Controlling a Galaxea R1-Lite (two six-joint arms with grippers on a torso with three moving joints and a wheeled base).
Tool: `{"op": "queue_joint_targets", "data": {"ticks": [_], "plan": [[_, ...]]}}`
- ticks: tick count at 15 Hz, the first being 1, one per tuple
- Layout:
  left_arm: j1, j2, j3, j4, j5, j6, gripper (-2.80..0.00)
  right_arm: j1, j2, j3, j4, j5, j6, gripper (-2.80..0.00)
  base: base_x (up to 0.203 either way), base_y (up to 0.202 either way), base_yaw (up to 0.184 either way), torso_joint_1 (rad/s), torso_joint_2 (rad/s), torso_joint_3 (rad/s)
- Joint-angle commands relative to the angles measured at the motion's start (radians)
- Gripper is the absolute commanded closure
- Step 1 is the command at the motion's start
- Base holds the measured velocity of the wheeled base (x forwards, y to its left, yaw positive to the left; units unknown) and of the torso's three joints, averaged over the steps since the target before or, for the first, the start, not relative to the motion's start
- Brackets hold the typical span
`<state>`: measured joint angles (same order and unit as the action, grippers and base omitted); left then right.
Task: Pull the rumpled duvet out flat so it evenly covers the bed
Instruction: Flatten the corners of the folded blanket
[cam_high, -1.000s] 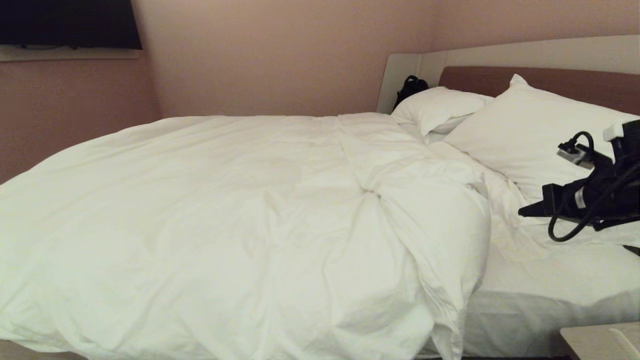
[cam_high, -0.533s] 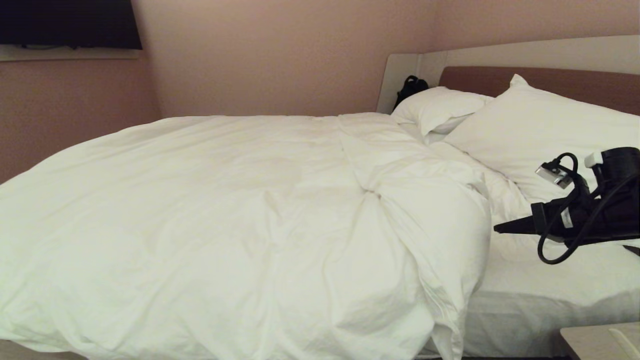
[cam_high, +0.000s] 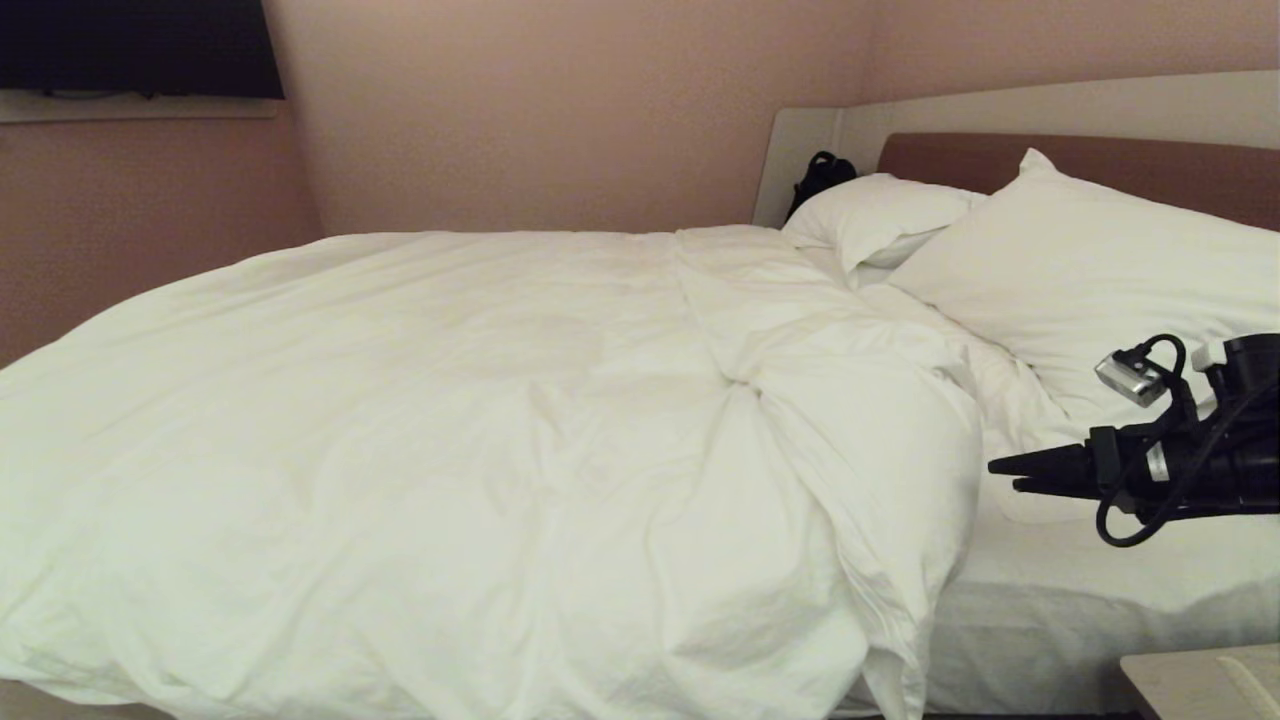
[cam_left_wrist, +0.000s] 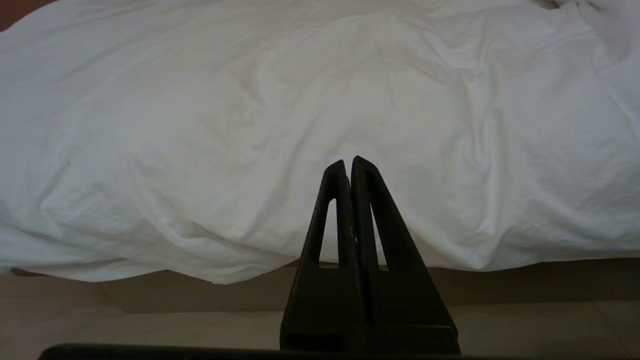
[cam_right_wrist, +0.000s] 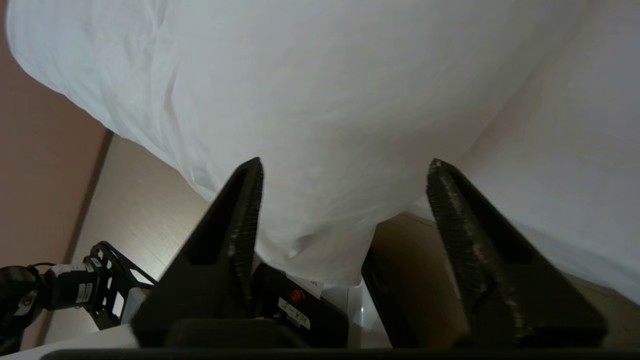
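The white duvet lies rumpled over most of the bed. It is bunched into a thick fold near its right edge, and bare sheet shows between that edge and the pillows. My right gripper hovers level just right of that edge, pointing at it, apart from the cloth. In the right wrist view the gripper is open, with the duvet in front of it and nothing between its fingers. My left gripper is shut and empty, low beside the bed, facing the duvet's overhang.
Two white pillows lean on the headboard. A black bag sits at its far corner. A bedside table's corner is at the lower right. A dark screen hangs on the left wall.
My right gripper has come down from in front of the near pillow and moved left toward the duvet's edge. Its fingers have gone from shut to open. The duvet has not moved.
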<state>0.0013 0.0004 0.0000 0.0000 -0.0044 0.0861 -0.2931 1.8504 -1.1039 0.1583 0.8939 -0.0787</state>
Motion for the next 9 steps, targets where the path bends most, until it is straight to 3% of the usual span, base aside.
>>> {"op": "queue_joint_targets", "data": {"ticks": [1,5,9], "plan": [[0.0,0.0,0.0,0.0,0.0,0.0,0.0,-0.006,0.071,0.008,-0.07,0.045,-0.001,-2.8,0.0,0.0,0.0,0.0,0.0,0.0],[0.0,0.0,0.0,0.0,0.0,0.001,0.0,-0.008,0.197,0.006,-0.203,0.062,0.0,-2.8,0.0,0.0,0.0,0.0,0.0,0.0],[0.0,0.0,0.0,0.0,0.0,0.0,0.0,-0.006,0.244,-0.002,-0.237,0.062,0.003,-2.8,0.0,0.0,0.0,0.0,0.0,0.0]]}}
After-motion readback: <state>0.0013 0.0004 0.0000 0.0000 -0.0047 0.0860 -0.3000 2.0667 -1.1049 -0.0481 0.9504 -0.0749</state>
